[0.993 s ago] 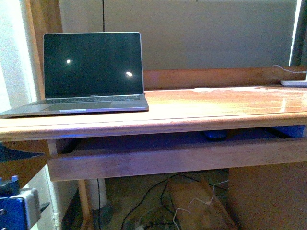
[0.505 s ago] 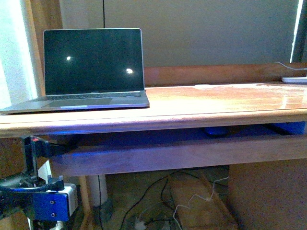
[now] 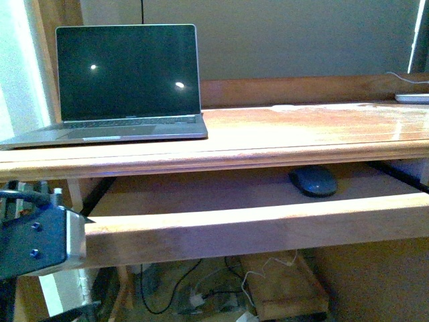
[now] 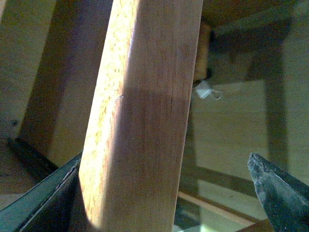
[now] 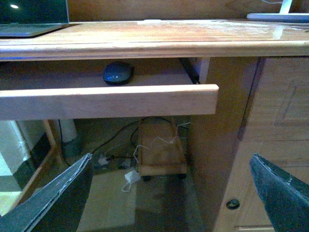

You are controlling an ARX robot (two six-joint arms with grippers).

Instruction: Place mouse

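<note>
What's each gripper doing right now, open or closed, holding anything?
Left gripper: open, its jaws on either side of the drawer front, with a gap on one side.
Right gripper: open, holding nothing.

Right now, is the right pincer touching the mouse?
Apart. The right wrist view shows the mouse lying in the pulled-out tray, well beyond the open right pincer.

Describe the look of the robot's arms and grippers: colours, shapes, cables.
The left arm is a dark block with two screw holes, a silvery end plate and a black cable. Both the left gripper and right gripper have dark, flat, tapering fingers.
</note>
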